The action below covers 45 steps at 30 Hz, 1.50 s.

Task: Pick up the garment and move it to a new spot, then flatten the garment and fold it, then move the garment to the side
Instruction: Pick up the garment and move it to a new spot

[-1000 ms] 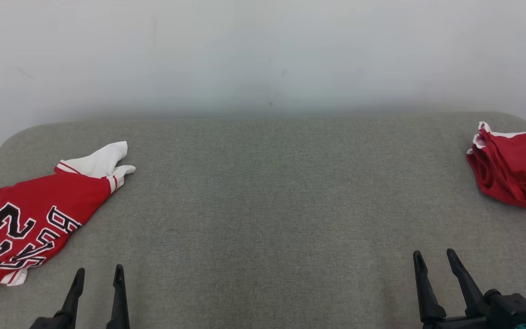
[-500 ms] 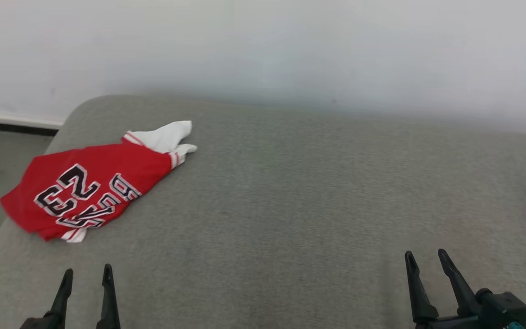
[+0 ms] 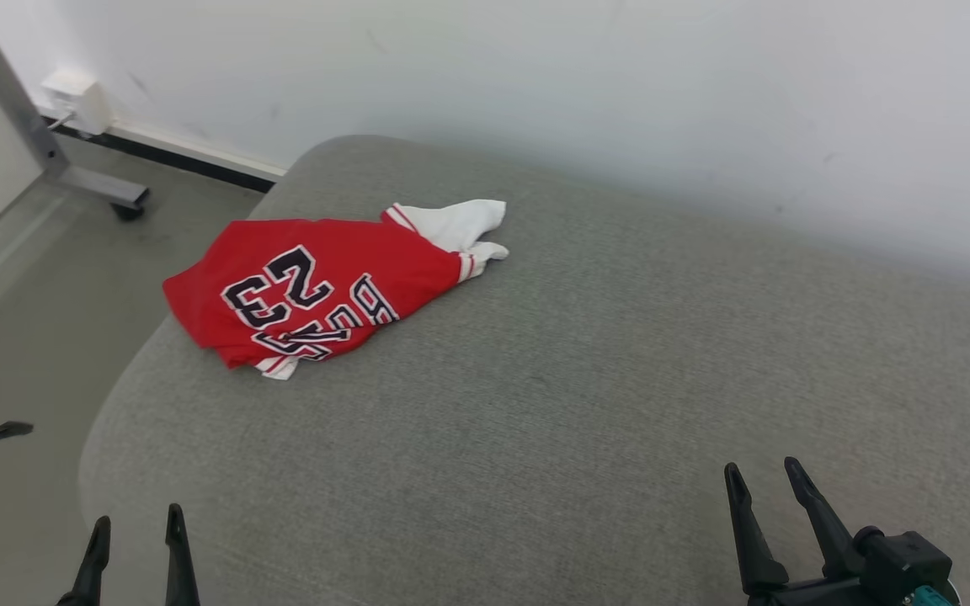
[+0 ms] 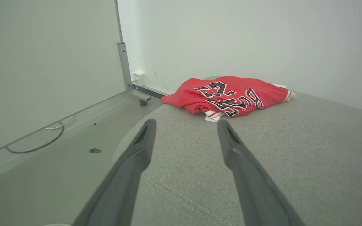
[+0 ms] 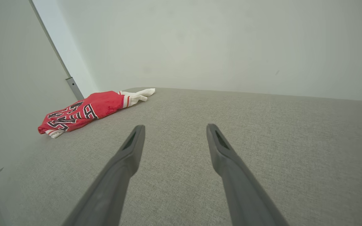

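**Head camera swung left since the earlier frame; garment itself lies as it did**

Change: the whole head view has shifted, so the camera turned, not the cloth. Floor (image 3: 22,337) and a frame leg (image 3: 18,118) now sit at far left.

Layout, left to right:
- Left gripper (image 3: 137,516): low at the pad's near left corner, fingers spread, nothing between them.
- Garment (image 3: 317,286): bunched on the grey pad (image 3: 552,396), at its far left end, lettering up, white sleeve (image 3: 455,225) pointing right. Its left hem reaches the pad's rounded edge; whether it overhangs I cannot tell from here.
- Right gripper (image 3: 761,465): near right, well apart from the garment, fingers likewise spread and empty.

Step in hand (judged): reach for the pick-up, nothing yet gripped.

Method notes:
1. Left arm is nearer, so lead with it.
2. Come in low along the pad and pinch the near red hem, not the loose sleeve, which would probably only trail.
3. Close through all layers, or the bunch may unroll.
4. Lift clear before carrying rightward to the bare middle.
5. Bring the right arm in for a second hold if spreading follows.

Count: garment 1; grippers 2, fingers 4; frame leg 1; wall box (image 3: 77,94) 1; dark floor scrap (image 3: 12,429) 1.
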Motion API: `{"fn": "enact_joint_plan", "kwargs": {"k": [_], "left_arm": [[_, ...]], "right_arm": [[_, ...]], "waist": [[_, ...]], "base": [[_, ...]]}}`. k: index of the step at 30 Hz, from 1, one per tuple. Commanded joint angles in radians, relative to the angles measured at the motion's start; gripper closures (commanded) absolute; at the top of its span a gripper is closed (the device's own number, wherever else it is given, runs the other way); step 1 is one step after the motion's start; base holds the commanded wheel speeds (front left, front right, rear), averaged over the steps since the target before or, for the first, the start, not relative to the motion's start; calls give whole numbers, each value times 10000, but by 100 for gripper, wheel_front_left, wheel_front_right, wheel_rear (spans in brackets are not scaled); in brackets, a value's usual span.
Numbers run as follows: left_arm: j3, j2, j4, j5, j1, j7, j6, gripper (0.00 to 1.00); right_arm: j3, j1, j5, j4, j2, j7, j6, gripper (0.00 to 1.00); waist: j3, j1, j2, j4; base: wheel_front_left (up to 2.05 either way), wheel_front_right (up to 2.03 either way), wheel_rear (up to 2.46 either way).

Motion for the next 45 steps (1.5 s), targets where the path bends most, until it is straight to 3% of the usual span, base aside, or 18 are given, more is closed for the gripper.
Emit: {"fn": "enact_joint_plan", "kwargs": {"k": [1,12,22,28,34,38,45], "left_arm": [[94,4,-60,-44,166,0,55,0],[281,-1,-85,-123,152,0,82,0],[570,286,74,-548,-1786,0,-96,0],[662,1008,543,-883,-4319,76,-250,0],[901,1793,1333,-1184,-6679,811,-169,0],[1001,2397,2098,-1254,-7661,1531,-122,0],[1200,3236,3849,-1362,-8379,2375,-54,0]], "right_arm": [[38,-101,46,40,11,-2,-25,0],[207,-163,116,152,-12,0,-24,0],[-130,-729,-105,-107,-465,-2,-25,0],[-709,-1298,-190,-510,-877,-1,-24,0],[-1178,-1739,-313,-972,-974,-1,-24,0],[-1385,-1888,-413,-1219,-851,-1,-25,0],[-1517,-2041,-529,-1511,-744,-1,-24,0]], "waist": [[-58,-1,0,524],[-124,-1,0,274],[921,-1,0,-1276],[2299,-1,0,-2513],[3617,-1,0,-3751],[4158,-1,0,-4438],[4410,-1,0,-5055]], "base": [[0,0,0],[0,0,0],[0,0,0],[0,0,0],[0,0,0],[0,0,0],[0,0,0]]}}
